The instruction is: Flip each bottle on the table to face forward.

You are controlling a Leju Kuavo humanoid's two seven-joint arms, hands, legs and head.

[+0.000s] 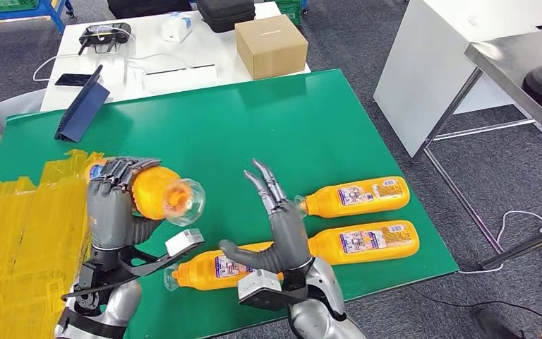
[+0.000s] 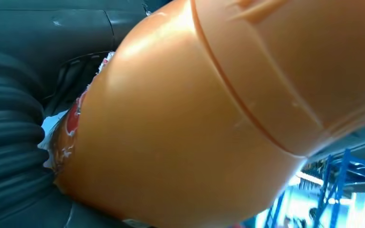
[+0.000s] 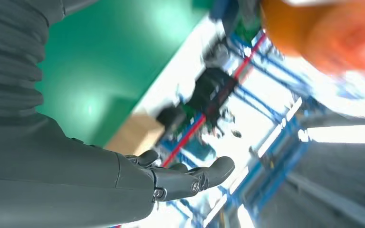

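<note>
My left hand [image 1: 113, 201] grips an orange bottle [image 1: 159, 192] and holds it up above the green table [image 1: 254, 120], its neck end pointing toward my right hand. The left wrist view shows that bottle [image 2: 195, 118] close up against the hand's grey cover [image 2: 9, 156]. My right hand [image 1: 279, 215] is raised with its fingers spread and holds nothing; the right wrist view shows its fingers [image 3: 190, 178] apart, with the lifted bottle [image 3: 328, 33] blurred beyond. Three orange bottles lie on the table: one [image 1: 208, 268] under my right hand, and two [image 1: 356, 198] [image 1: 367, 242] to the right with labels up.
Yellow tape [image 1: 28, 233] covers the table's left part. A dark tablet stand [image 1: 81, 113] sits at the back left. A cardboard box [image 1: 269, 46] and devices lie on the white table behind. A metal table frame [image 1: 466, 134] stands to the right.
</note>
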